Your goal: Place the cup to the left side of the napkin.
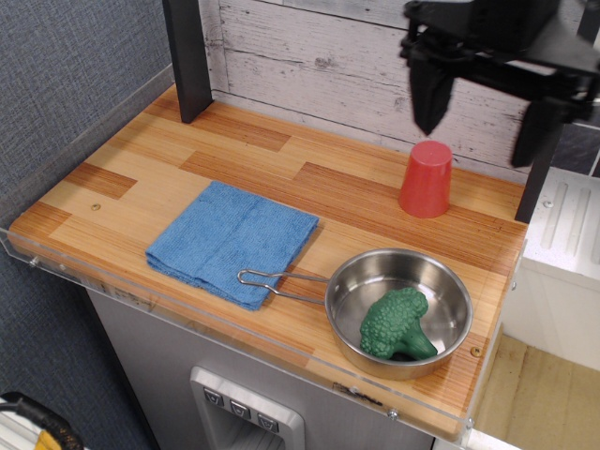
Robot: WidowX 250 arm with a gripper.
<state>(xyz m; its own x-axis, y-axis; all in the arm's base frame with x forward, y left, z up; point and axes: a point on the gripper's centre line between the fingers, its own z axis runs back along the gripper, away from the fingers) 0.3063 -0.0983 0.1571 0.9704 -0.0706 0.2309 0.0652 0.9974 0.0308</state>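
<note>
The red cup (427,179) stands upside down, base up, at the back right of the wooden counter (141,178). The blue napkin (232,241) lies flat left of centre. My black gripper (478,117) hangs open and empty above the cup, its two fingers (428,89) spread wide, the left one right above the cup and the other well to its right, clear of the cup's top.
A steel pan (398,309) with a green broccoli (397,324) in it sits at the front right; its handle (278,279) reaches over the napkin's right corner. A dark post (190,56) stands at the back left. A white plank wall runs along the back.
</note>
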